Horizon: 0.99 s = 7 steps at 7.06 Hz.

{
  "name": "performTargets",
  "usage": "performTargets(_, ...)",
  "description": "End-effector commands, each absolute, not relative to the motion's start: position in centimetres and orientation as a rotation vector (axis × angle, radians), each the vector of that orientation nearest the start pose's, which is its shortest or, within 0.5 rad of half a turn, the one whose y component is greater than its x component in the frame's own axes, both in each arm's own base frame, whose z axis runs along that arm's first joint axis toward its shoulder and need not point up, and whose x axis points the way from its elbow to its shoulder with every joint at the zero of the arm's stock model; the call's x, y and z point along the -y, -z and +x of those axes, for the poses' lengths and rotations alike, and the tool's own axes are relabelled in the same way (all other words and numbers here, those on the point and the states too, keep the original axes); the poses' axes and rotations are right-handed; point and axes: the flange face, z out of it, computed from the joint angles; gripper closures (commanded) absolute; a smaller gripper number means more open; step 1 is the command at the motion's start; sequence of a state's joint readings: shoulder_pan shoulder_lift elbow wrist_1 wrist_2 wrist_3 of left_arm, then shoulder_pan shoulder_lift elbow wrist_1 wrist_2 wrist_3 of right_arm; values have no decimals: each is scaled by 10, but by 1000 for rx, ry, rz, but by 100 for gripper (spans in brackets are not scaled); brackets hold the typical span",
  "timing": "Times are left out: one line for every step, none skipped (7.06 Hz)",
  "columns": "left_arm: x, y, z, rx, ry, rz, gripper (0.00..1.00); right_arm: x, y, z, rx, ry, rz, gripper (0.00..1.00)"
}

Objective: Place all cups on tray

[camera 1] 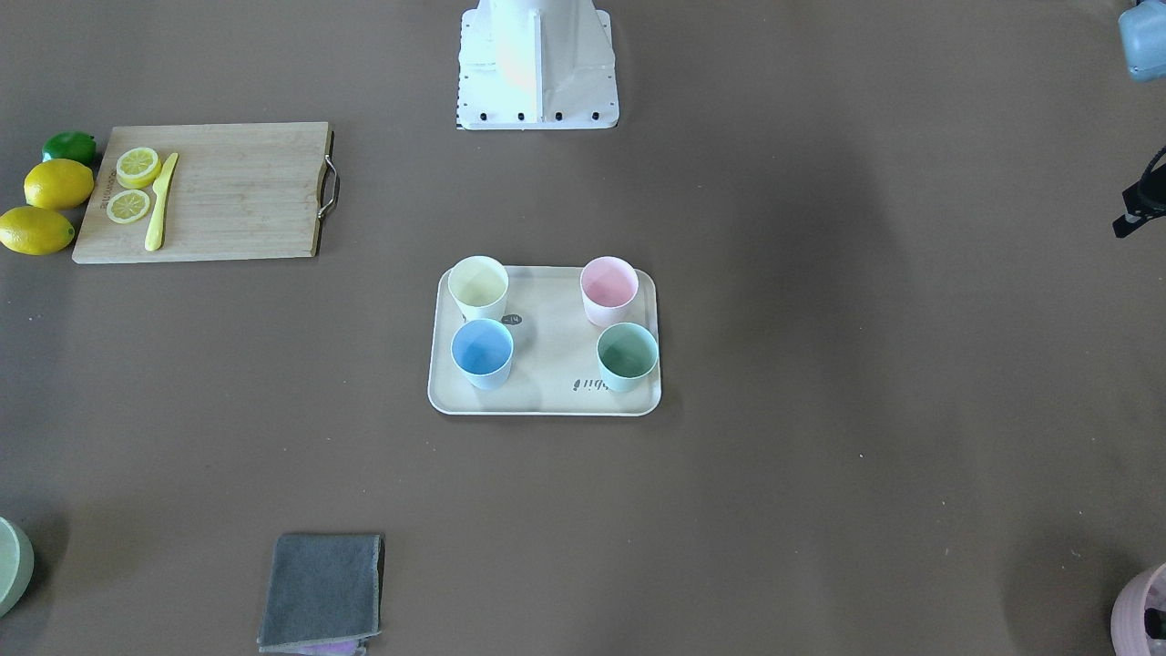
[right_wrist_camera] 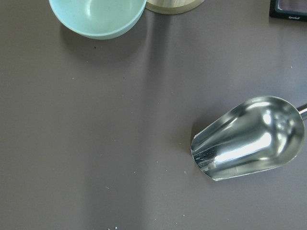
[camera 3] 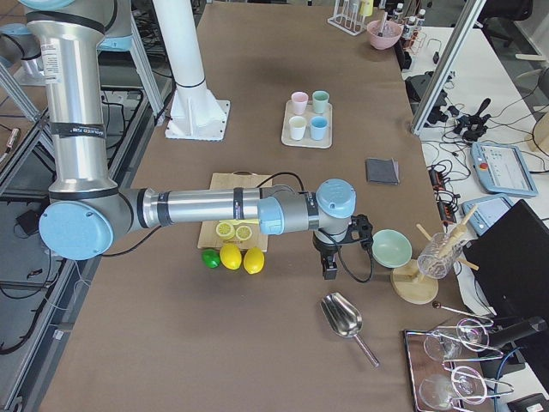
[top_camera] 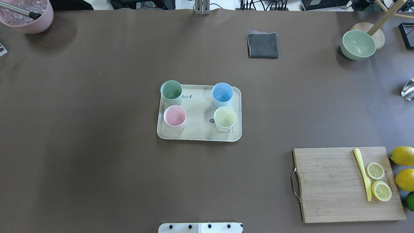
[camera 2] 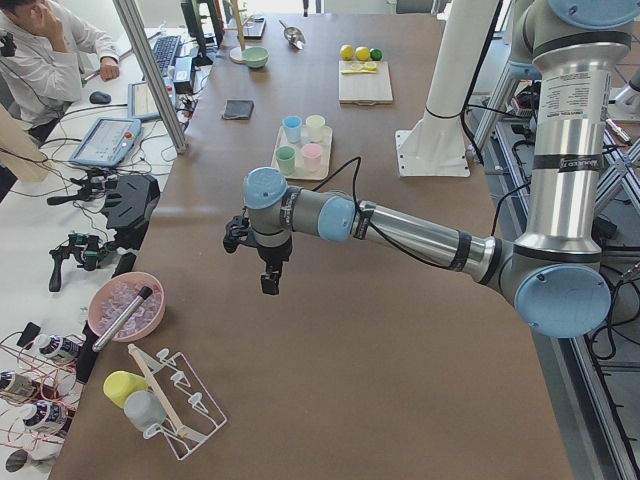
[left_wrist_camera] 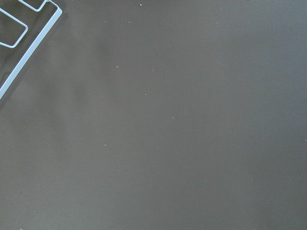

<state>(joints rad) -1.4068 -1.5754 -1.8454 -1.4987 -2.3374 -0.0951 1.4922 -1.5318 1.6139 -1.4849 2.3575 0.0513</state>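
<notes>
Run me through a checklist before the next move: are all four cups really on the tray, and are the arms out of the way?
1. The yellow cup stands on the tray: ok.
2. The pink cup stands on the tray: ok.
3. The mint green cup is on the tray, close to a corner of the rim: ok.
4. The blue cup is on the tray: ok.
5. All four are upright and apart from one another: ok.
6. The left pincer and right pincer hang off toward the table's ends, away from the tray: ok. Whether they are open or shut: cannot tell.
</notes>
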Motion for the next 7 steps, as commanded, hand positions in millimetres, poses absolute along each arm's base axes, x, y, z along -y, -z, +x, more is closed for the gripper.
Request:
performTargets(497,-522,16,-783,-151,112,2,520,-606,23,797,91,112,0)
performTargets(500,-523,17,-783,-154,111,2,520,-604,23,797,92,115,0)
performTargets(500,-522,17,-783,-153,114,2,521,-604,23,797,92,115,0)
performTargets(501,-522,17,-782,-155,114,2,522,-603,23,793,93,118,0)
performTargets(502,-520,17,-784,-155,117,2,522,-604,23,793,92,115,0)
performTargets(501,-516,17,-786,-158,123,2,521,-605,23,792,91,114,0)
performTargets(502,-521,18,-784,-157,117,2,520,-605,23,794,91,112,0)
